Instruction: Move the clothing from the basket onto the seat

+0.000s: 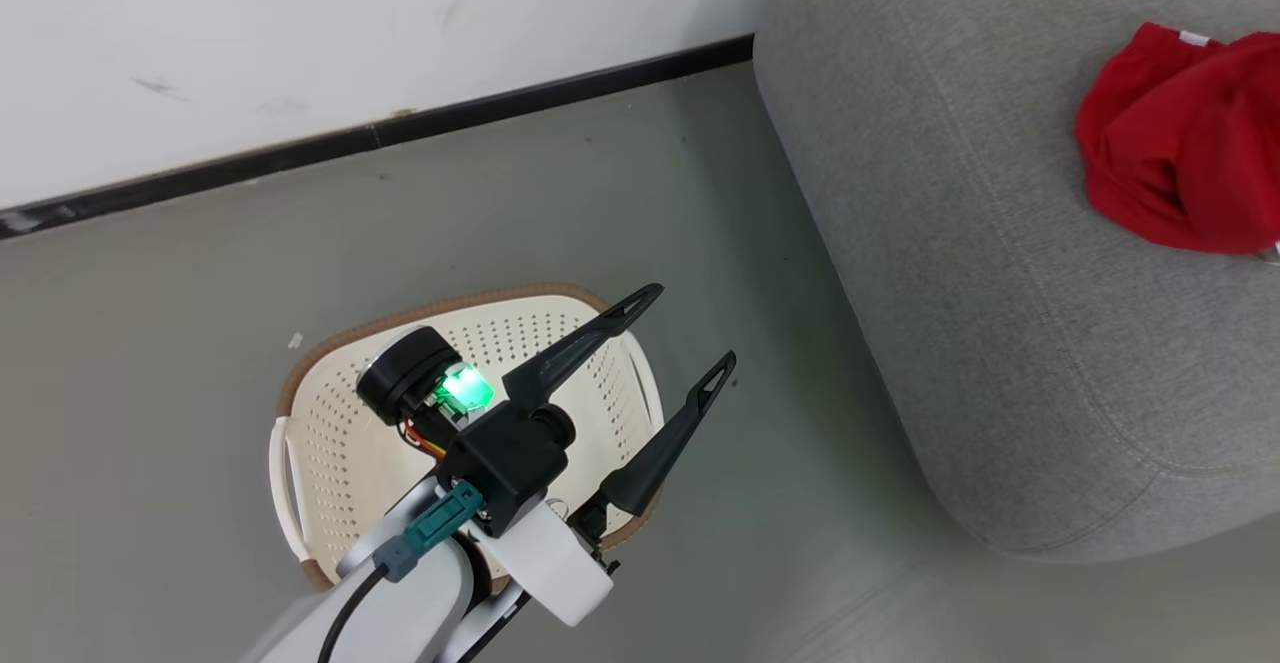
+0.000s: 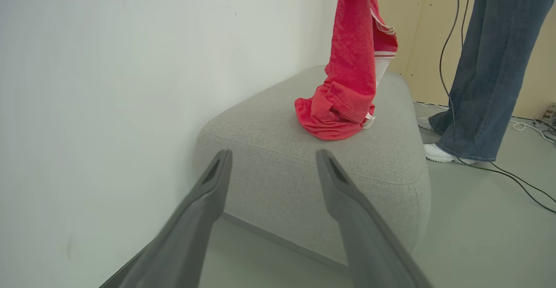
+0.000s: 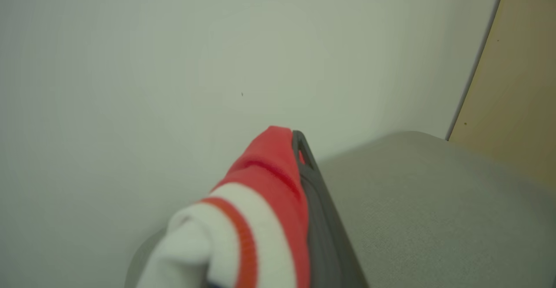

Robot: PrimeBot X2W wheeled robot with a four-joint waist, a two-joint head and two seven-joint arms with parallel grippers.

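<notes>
Over basket, left hand spread; right hand pinching clothing, hem touching seat; white tag unreadable.

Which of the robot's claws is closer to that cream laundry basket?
Left. The left gripper hovers open above the basket; the right gripper is away over the seat, shut on the clothing.

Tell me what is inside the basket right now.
Where the basket is uncovered, its perforated floor and walls are bare. The left gripper and its wrist hang over the middle and near side, hiding the rest.
</notes>
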